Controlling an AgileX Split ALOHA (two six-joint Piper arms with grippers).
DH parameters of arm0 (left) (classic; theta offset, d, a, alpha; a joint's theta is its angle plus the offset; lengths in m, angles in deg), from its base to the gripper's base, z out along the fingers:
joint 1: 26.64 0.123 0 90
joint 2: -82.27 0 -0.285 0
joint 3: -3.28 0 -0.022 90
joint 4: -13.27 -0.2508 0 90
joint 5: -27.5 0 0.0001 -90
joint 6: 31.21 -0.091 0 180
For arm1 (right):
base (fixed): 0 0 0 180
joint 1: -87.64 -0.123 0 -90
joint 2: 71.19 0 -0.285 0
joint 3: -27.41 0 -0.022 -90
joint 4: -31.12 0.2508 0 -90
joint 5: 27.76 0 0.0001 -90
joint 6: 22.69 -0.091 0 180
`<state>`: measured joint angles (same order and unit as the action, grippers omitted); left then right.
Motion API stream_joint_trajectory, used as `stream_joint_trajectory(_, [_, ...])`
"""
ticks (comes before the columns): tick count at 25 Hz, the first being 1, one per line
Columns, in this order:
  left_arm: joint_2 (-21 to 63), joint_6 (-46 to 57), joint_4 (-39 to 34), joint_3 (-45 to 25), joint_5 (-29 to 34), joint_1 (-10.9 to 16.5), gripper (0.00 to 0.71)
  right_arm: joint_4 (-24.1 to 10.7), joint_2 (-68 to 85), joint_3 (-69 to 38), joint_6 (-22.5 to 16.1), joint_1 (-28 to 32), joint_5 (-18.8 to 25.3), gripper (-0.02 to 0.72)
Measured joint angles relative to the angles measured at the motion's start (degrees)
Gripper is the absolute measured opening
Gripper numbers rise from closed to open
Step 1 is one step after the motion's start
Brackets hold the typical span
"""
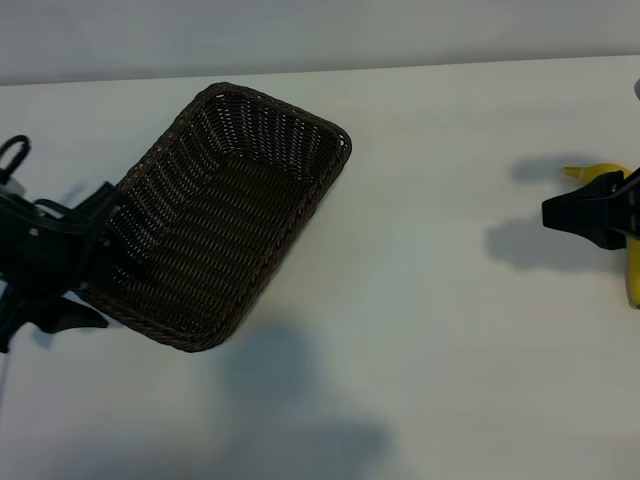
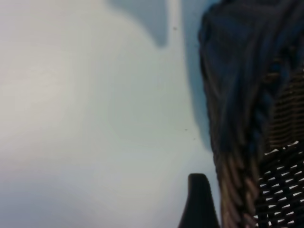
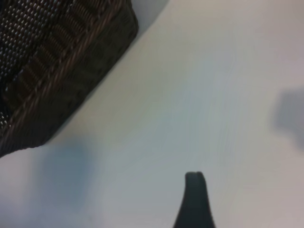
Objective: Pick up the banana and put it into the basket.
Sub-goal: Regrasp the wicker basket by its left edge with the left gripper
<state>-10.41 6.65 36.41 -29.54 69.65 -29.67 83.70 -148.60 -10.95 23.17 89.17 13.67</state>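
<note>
The dark brown woven basket (image 1: 335,135) lies at an angle on the white table, left of centre. The yellow banana (image 1: 632,272) lies at the far right edge, mostly hidden under my right gripper (image 1: 552,212), which hovers open above it, its fingers pointing toward the basket. My left gripper (image 1: 88,255) is at the far left, against the basket's near end, and is open. In the left wrist view one dark finger (image 2: 199,204) stands just beside the basket's outer wall (image 2: 237,180). The right wrist view shows one finger (image 3: 194,202) over bare table, the basket (image 3: 61,61) farther off, and no banana.
The white table (image 1: 450,330) spreads wide between the basket and the banana. Its back edge (image 1: 420,68) runs along the top of the exterior view. Soft arm shadows fall below the basket and left of the right gripper.
</note>
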Motion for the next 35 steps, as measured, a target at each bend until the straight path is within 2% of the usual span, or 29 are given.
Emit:
stream_joint_trajectory(2, [-1.0,1.8,-0.1,0.0,-1.1,-1.7,0.56,-0.1,0.0,0.0,0.0,0.0,0.0,0.568])
stream_joint_trajectory(5, [-2.1,3.2,-0.2,0.0,-2.3,-2.8,0.56,-0.1,0.0,0.0,0.0,0.0,0.0,0.568])
stream_joint_trajectory(23, [-10.8,6.7,-2.8,0.0,-10.0,-2.9,0.545,-0.2,0.0,0.0,0.0,0.0,0.0,0.568])
stream_joint_trajectory(26, [-11.3,6.7,-2.8,-0.9,-10.8,-2.9,0.468,-0.2,0.0,0.0,0.0,0.0,0.0,0.568])
stream_joint_trajectory(28, [-11.3,6.7,-2.9,-1.3,-10.7,-2.9,0.379,-0.3,0.0,0.0,0.0,0.0,0.0,0.568])
stream_joint_trajectory(31, [-11.3,6.9,-2.6,-1.6,-10.9,-2.9,0.2,-0.4,0.0,0.0,0.0,0.0,0.0,0.568])
stream_joint_trajectory(32, [-11.3,7.2,-2.2,-1.6,-11.7,-2.9,0.173,-0.4,0.0,0.0,0.0,0.0,0.0,0.568])
stream_joint_trajectory(35, [-11.3,7.2,-2.0,-1.6,-12.2,-2.9,0.173,-0.7,0.0,0.0,0.0,0.0,0.0,0.568])
